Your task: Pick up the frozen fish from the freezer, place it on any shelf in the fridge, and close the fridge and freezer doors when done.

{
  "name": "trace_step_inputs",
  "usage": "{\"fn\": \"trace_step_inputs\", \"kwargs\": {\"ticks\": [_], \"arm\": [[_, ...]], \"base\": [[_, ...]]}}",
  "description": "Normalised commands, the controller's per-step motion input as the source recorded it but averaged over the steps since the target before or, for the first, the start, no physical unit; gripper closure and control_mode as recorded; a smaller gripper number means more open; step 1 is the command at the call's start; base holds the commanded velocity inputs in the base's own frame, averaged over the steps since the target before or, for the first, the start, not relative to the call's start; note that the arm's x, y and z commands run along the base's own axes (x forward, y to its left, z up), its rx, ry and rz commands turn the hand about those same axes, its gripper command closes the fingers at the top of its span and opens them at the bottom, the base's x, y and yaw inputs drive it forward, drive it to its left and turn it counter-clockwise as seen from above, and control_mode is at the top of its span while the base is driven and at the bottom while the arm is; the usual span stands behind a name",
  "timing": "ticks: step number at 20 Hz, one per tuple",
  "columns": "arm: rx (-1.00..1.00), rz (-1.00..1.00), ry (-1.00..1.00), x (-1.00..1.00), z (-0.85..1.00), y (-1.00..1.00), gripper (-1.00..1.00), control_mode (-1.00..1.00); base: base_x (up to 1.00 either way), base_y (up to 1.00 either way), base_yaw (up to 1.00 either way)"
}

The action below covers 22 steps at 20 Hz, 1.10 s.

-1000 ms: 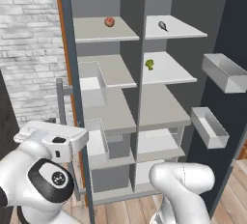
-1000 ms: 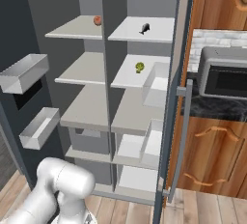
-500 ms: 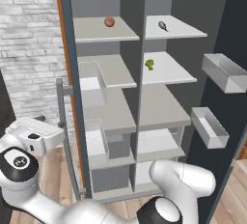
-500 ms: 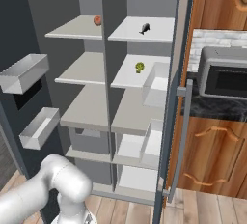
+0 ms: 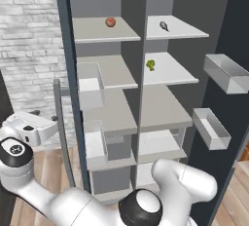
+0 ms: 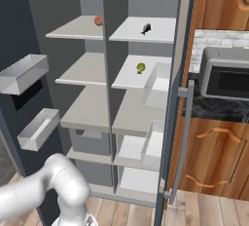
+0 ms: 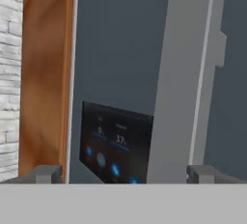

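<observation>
The frozen fish (image 5: 164, 25) (image 6: 146, 28) lies on the top shelf (image 5: 182, 31) of the fridge, the wider right half of the cabinet. Both doors stand open. My gripper (image 5: 47, 126) (image 7: 125, 175) is open and holds nothing. It is low on the left, outside the freezer door (image 5: 65, 74), beside that door's grey bar handle (image 5: 58, 118). In the hand view the door's outer face shows the black display (image 7: 116, 146) with blue lights, and the handle (image 7: 188, 83) rises just left of the right fingertip (image 7: 202, 174). The fridge door (image 5: 233, 30) hangs open on the right.
A red fruit (image 5: 110, 22) sits on the freezer's top shelf and a green leafy lump (image 5: 151, 65) on the fridge's second shelf. Bins (image 5: 226, 74) jut from the fridge door. A brick wall (image 5: 29, 49) is on the left, a microwave (image 6: 226, 74) on the right.
My hand has swung left and a little up, from in front of the freezer door's edge to its outer side. The jaws stayed open. The fish has not moved.
</observation>
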Motion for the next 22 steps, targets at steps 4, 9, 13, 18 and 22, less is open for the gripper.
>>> {"fn": "trace_step_inputs", "kwargs": {"ticks": [4, 9, 13, 18, 22], "arm": [[0.0, 0.0, 0.0, 0.48, 0.0, -0.33, -1.0, -1.0], [0.07, 0.02, 0.0, 0.5, 0.02, -0.97, -1.0, -1.0], [0.09, 0.05, 0.0, 0.7, 0.01, -1.0, -1.0, -1.0], [0.11, 0.08, 0.0, 0.81, 0.06, -1.0, -1.0, -1.0], [0.13, 0.08, 0.0, 0.99, 0.09, -1.0, -1.0, -1.0]], "base": [[0.0, 0.0, 0.0], [0.0, 0.0, 0.0], [0.0, 0.0, 0.0], [0.0, 0.0, 0.0], [0.0, 0.0, 0.0]]}}
